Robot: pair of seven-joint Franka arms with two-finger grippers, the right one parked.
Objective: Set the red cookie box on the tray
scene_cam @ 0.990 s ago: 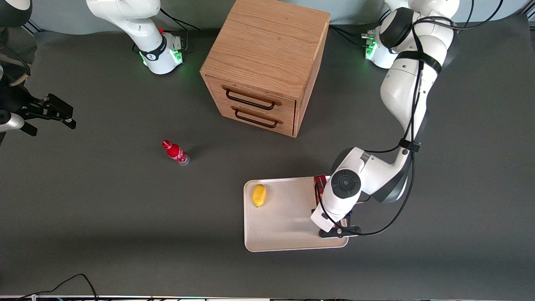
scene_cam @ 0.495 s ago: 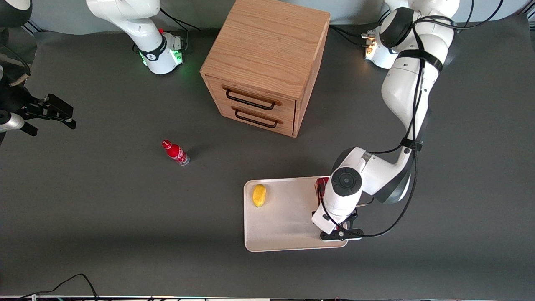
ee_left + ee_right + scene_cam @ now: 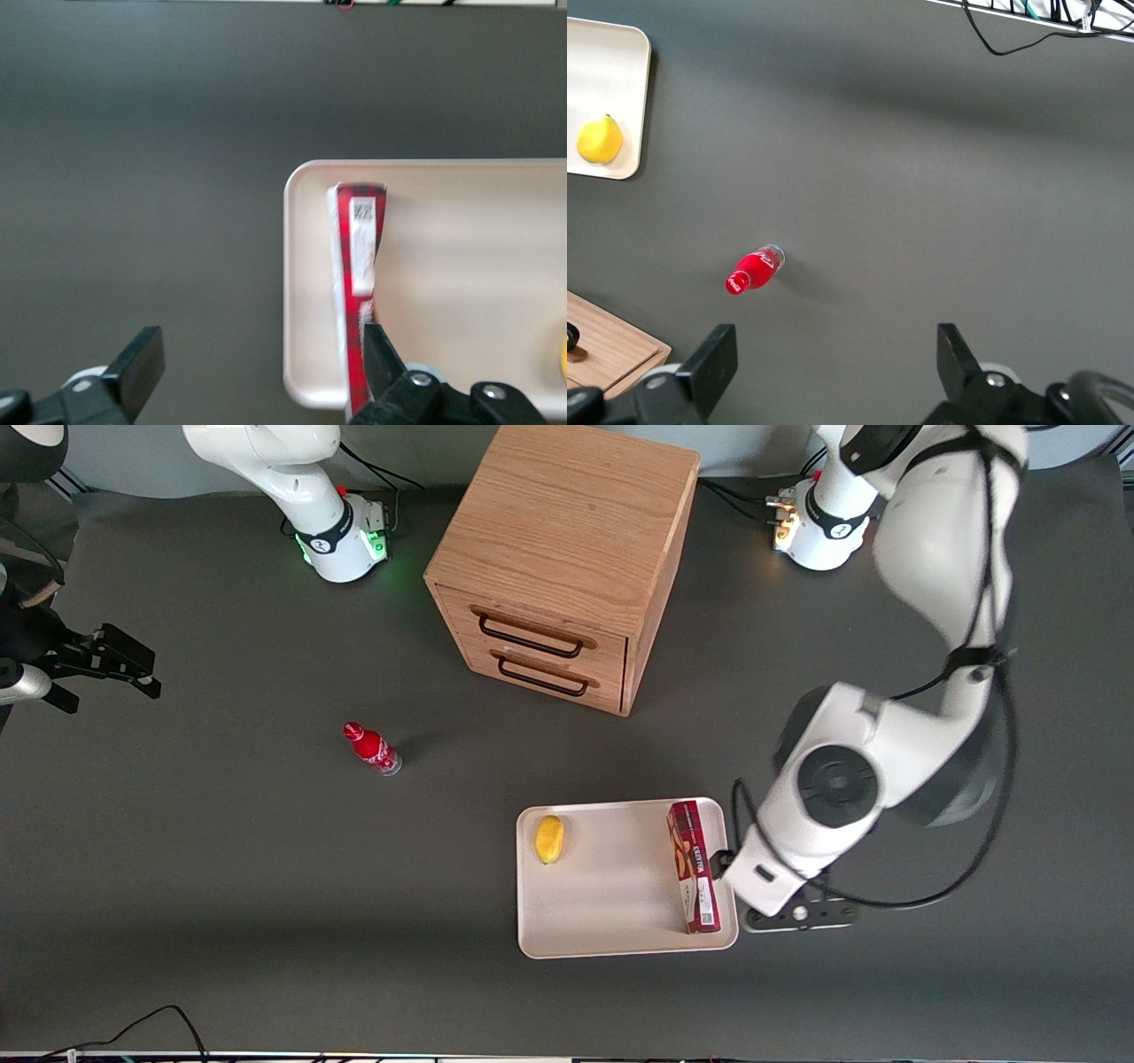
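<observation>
Front view: red cookie box [image 3: 694, 865] lying flat on the tray [image 3: 611, 903], lengthwise along the rim at the working arm's end, label patch toward the camera. Lemon [image 3: 549, 839] resting on the same tray, well apart from the box, at the tray's end toward the parked arm. Tool [image 3: 788, 914] hidden under the white wrist, raised above the dark table [image 3: 221, 886] just beside the tray's rim, clear of the box. Small red bottle [image 3: 372, 747] lying alone, toward the parked arm's end. Wooden cabinet [image 3: 567, 558] with two drawers, both closed, farther from the camera than the tray.

Left wrist view: looking straight down, fingers [image 3: 137, 363] spread wide, released, gripping nothing. Box on the tray right against its rim, white label showing. One black finger overlapping the box's end in the picture, no contact visible.

Right wrist view: bottle [image 3: 755, 269] on bare table, lemon [image 3: 600, 140] on the tray's corner [image 3: 629, 88], cabinet edge [image 3: 607, 341] just peeking in.
</observation>
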